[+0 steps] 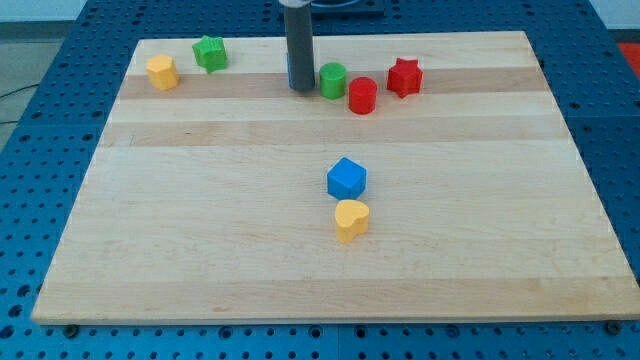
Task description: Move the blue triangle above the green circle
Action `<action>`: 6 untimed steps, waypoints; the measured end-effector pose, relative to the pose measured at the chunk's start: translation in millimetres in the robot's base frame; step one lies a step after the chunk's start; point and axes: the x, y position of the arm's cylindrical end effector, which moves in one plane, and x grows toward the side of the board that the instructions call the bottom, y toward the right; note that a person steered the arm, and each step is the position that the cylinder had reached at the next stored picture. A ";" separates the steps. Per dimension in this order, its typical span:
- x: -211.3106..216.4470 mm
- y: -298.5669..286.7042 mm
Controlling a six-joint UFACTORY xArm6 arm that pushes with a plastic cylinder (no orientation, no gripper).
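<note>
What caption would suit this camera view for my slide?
My tip rests just left of the green circle near the board's top edge, while a blue block sits mid-board.

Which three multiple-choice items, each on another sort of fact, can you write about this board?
1. Where is my tip?
A) just to the view's left of the green circle
B) at the view's bottom edge
C) off the board

2. How many red blocks are there?
A) one
B) two
C) three

3. How do the blue block and the yellow heart lie?
A) stacked
B) close together, blue nearer the view's top
C) at opposite ends

Answers:
1 A: the rod ends right beside the green circle.
2 B: only a red cylinder and a red star show.
3 B: both rest on the wood, the heart just below the blue block.
</note>
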 end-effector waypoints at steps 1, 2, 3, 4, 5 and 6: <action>-22.0 20.6; -25.5 31.0; -67.4 50.6; -84.2 -38.8; -69.3 -87.5; -39.3 -73.1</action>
